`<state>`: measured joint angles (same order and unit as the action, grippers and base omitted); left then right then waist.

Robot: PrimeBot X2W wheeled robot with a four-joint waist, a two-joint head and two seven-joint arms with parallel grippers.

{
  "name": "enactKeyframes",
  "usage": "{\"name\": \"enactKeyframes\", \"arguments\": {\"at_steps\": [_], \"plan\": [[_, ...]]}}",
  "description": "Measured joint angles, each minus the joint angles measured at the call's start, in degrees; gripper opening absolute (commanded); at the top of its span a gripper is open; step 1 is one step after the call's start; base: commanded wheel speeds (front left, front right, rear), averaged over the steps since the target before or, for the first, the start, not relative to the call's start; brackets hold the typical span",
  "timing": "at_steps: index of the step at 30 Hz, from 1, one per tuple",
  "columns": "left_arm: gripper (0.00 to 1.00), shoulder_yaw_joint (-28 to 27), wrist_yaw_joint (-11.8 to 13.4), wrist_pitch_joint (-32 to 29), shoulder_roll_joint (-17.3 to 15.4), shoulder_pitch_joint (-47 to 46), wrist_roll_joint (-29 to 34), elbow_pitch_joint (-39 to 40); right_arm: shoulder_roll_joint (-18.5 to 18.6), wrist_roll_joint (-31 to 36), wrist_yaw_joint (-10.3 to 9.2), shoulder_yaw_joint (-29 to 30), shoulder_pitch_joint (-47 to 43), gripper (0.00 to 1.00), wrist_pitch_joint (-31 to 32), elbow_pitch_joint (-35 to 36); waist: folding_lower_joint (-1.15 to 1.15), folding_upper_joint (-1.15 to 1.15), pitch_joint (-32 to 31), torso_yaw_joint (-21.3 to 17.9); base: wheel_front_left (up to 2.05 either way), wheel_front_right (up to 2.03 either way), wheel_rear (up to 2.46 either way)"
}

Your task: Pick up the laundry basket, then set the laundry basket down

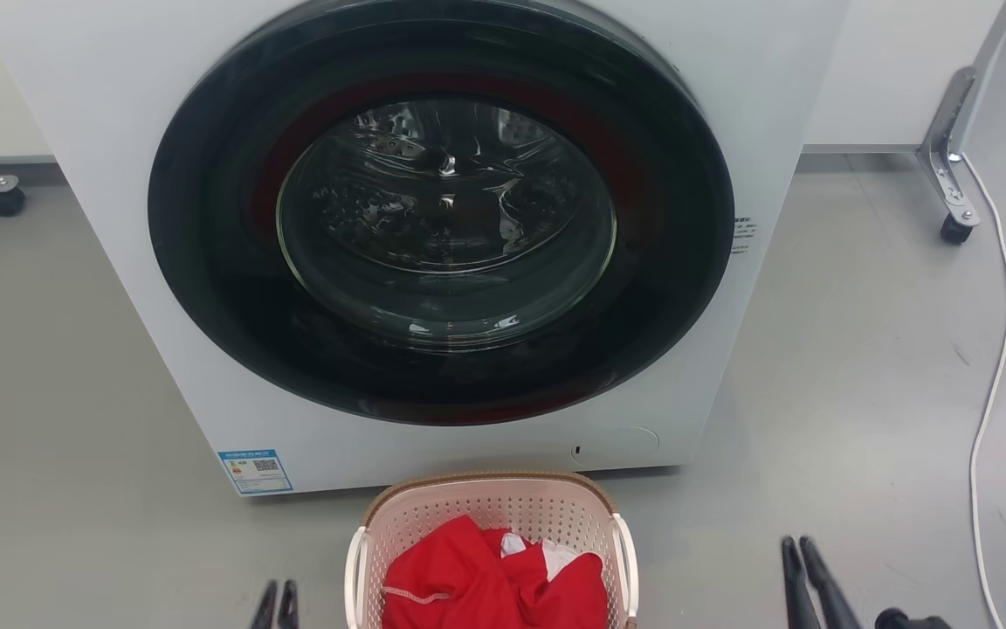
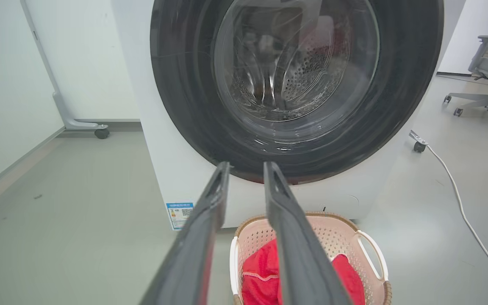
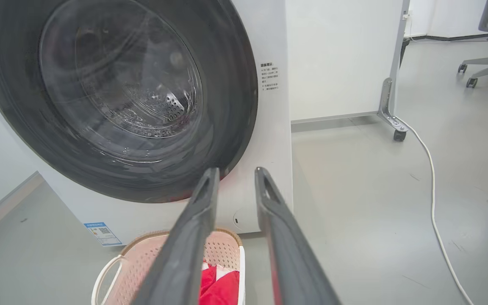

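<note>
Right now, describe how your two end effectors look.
The left end effector and right end effector look alike: each has two long, slim, dark grey matte fingers that taper to narrow rounded tips, with a slot-like recess near each tip.

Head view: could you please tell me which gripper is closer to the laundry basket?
The left gripper: its fingers sit just beside the laundry basket's left handle, whereas the right gripper stands well off to its right.
</note>
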<state>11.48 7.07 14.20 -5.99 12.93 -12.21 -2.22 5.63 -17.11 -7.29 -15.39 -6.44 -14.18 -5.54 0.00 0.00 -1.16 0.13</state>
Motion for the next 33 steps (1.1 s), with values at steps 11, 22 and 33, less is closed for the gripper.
{"name": "enactKeyframes", "arguments": {"at_steps": [11,22,33], "plan": [[0.0,-1.2,-1.11,-1.44,0.31,0.1,-4.36,-2.42,-0.3,-4.69,0.91,1.66,-0.65,0.0,1.54,-2.19,0.0,0.0,0.15,-0.02,0.0,0.0,0.0],[0.0,-3.19,-2.6,-4.08,0.66,-1.57,-14.3,-3.91,-0.76,-13.69,2.52,4.36,0.46,0.0,4.1,-3.22,0.0,0.0,0.29,-0.03,0.0,0.0,0.0],[0.0,-5.13,-4.12,-6.61,0.99,-3.81,-23.88,-5.28,-1.07,-22.56,4.12,7.05,1.97,0.0,6.61,-4.39,0.0,0.01,0.42,-0.05,0.0,0.0,0.0]]}}
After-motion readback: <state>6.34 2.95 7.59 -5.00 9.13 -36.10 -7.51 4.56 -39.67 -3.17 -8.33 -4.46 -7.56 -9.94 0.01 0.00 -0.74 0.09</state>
